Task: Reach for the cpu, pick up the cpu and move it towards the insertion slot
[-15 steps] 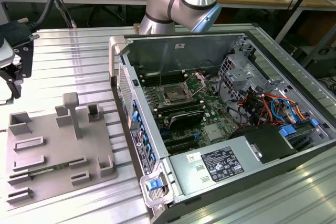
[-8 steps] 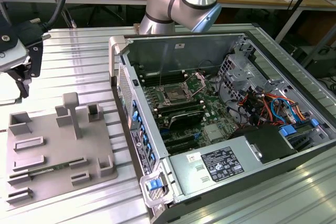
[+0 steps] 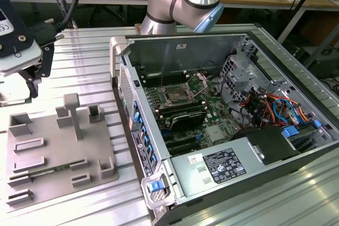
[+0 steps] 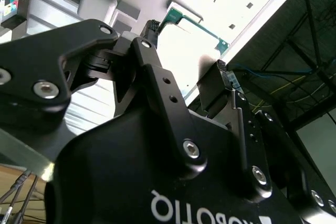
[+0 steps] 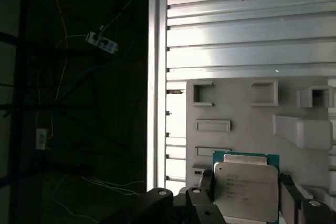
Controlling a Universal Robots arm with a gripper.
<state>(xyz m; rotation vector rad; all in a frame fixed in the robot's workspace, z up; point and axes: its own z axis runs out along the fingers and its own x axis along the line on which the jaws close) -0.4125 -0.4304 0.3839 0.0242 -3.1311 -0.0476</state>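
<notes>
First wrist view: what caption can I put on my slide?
The hand holds the cpu above the grey tray.

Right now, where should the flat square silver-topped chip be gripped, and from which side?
Pinch two opposite edges, coming from its silver-top side. The flat square silver-topped chip is thin with parallel sides, and the black gripper clamps those edges.

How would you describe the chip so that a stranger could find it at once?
In the first wrist view, find the grey plastic tray, then the black gripper in front of it. The chip sits between its fingers: a flat square with a silvery top and a green edge, unlike the tray's plain grey blocks.
</notes>
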